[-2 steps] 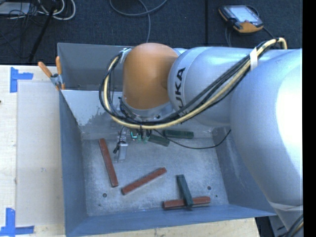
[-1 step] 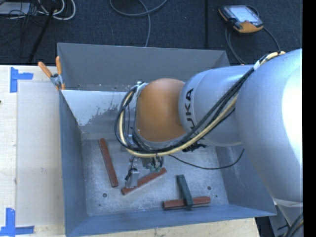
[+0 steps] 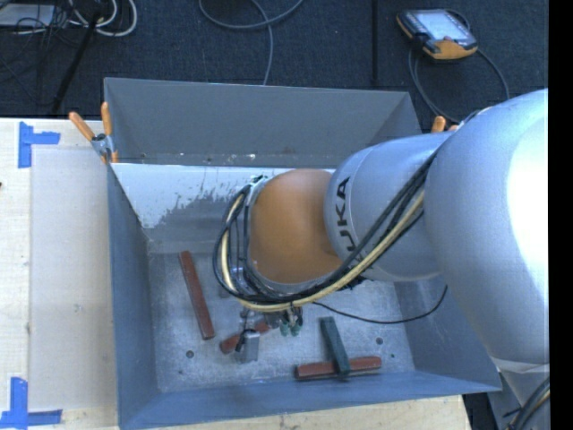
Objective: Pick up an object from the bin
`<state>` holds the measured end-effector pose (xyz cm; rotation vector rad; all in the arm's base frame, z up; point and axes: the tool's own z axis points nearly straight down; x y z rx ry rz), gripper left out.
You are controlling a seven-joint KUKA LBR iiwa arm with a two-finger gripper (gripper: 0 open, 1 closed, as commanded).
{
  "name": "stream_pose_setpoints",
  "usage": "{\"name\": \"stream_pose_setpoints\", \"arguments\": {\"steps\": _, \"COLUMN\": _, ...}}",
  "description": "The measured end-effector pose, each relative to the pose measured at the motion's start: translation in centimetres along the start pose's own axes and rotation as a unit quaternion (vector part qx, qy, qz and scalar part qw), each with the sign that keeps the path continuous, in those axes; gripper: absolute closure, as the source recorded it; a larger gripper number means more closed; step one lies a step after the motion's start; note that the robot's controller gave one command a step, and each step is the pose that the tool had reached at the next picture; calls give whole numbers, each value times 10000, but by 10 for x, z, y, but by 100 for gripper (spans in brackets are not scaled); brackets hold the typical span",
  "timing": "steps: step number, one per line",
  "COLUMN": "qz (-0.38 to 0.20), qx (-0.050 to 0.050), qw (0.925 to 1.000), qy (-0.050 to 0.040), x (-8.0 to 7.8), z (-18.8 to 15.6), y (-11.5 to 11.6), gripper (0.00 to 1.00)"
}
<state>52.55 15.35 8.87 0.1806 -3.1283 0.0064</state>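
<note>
My gripper (image 3: 254, 331) pokes out under the arm's orange cover, low over the bin floor a little left of the middle. Right beneath it lies a small red-brown piece (image 3: 233, 341) with a grey bit beside it; whether the gripper touches it I cannot tell. A long brown stick (image 3: 196, 295) lies slanted on the floor to the left. To the right, a dark grey-green bar (image 3: 334, 344) lies across a reddish-brown flat bar (image 3: 358, 365) near the front wall.
The arm with its orange cover and looped cables hides the middle and right of the bin floor. Bare floor shows at the front left corner and along the left wall.
</note>
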Motion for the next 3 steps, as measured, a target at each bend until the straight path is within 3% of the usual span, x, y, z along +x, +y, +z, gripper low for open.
{"name": "stream_pose_setpoints", "arguments": {"steps": 1, "qz": -853, "qx": -15, "qw": 9964, "qy": -35, "x": -10, "z": 8, "y": -43, "gripper": 100}}
{"name": "stream_pose_setpoints", "arguments": {"steps": 2, "qz": -852, "qx": -16, "qw": 9964, "qy": -35, "x": -10, "z": 8, "y": -43, "gripper": 100}}
{"name": "stream_pose_setpoints", "arguments": {"steps": 3, "qz": -1074, "qx": -17, "qw": 9942, "qy": -45, "x": 6, "z": -125, "y": -49, "gripper": 100}}
